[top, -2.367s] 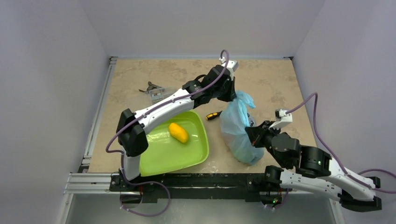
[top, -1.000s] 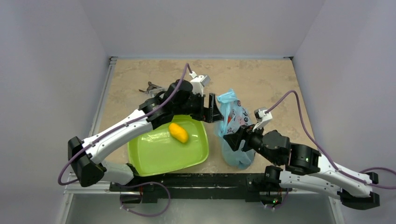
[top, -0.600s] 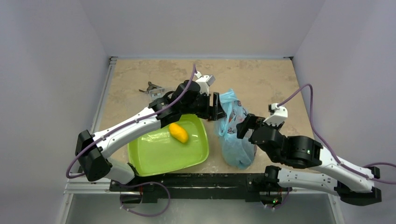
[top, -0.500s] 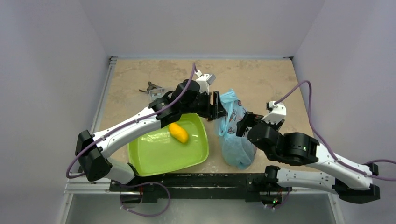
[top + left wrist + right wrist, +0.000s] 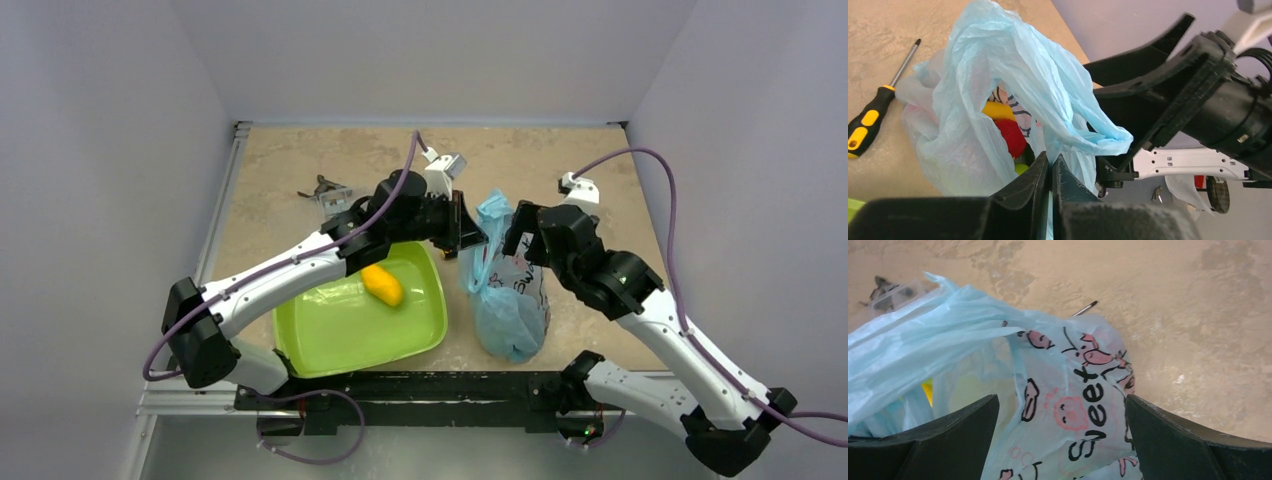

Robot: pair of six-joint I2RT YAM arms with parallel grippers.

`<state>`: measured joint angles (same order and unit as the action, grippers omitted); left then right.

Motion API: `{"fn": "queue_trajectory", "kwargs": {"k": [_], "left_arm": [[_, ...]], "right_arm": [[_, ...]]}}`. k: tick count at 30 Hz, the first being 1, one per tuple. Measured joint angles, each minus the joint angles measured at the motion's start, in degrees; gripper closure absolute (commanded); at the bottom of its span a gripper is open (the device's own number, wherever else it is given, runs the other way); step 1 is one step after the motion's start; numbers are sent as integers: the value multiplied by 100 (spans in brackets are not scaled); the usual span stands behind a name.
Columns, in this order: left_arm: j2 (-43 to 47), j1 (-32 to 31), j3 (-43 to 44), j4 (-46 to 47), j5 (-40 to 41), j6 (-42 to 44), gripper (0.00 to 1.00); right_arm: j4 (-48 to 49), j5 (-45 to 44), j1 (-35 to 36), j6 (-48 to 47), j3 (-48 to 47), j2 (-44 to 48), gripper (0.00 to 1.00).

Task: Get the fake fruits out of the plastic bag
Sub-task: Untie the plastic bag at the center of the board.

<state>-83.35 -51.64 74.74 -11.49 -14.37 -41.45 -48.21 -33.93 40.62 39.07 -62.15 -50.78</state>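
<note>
Swinging away from the near edge, the right arm is still raised beside the bag [image 5: 508,300]; half a second ago it was already up at the bag's side. The right gripper [image 5: 1062,405] is beside the bag's upper part. Across from it the left gripper [image 5: 1050,162] has changed too. Its fingers were apart a moment ago and are now pressed together on a fold of thin blue film at the bag's mouth. The bag itself has hardly shifted and slumps on the table [image 5: 300,160] below the two tools, its top gathered upward between them.

Black letters on the side facing the right gripper read "Sweet", with pink and black cartoon drawings around the word.

The right gripper's fingers are spread wide, with the printed side of the bag between them; I cannot tell whether either finger touches it. Just beyond the left gripper's pinched tips, inside the bag's mouth, a yellow fruit [image 5: 998,111] and a red fruit [image 5: 1010,137] show, with a sliver of green below them. A screwdriver [image 5: 870,117] with a black and yellow handle lies on the table off to the left of those tips. The green tray [image 5: 330,345] sits under the left arm, behind its gripper and just beside the bag, holding an orange-yellow oval fruit [image 5: 382,284].
</note>
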Motion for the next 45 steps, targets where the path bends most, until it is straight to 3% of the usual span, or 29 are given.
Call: {"fn": "queue_trajectory", "kwargs": {"k": [7, 15, 19, 22, 26, 31, 37, 45], "left_arm": [[487, -164, -586, 496, -234, 55, 100], [763, -302, -973, 1106, -407, 50, 100], [787, -448, -1073, 1241, -461, 57, 100], [916, -605, -1182, 1268, -474, 103, 100], [1156, -850, -1276, 1198, -369, 330, 100], [1572, -1342, -1333, 929, -52, 820, 100], [1672, -1965, -1486, 739, 647, 1368, 100], [1672, -2629, -1547, 887, 1600, 1980, 100]], "right_arm": [[535, 1165, -278, -153, 17, -365, 2], [1263, 1683, -282, 343, 933, -236, 21], [1513, 1700, -282, 527, 1344, -195, 42], [1733, 1690, -282, 601, 1478, -195, 71], [1965, 1506, -282, 627, 1499, -197, 100], [1915, 833, -289, 516, 1414, -225, 100], [1613, 90, -485, 2, 605, -348, 100], [1342, -162, -962, -776, -323, -474, 100]]}}
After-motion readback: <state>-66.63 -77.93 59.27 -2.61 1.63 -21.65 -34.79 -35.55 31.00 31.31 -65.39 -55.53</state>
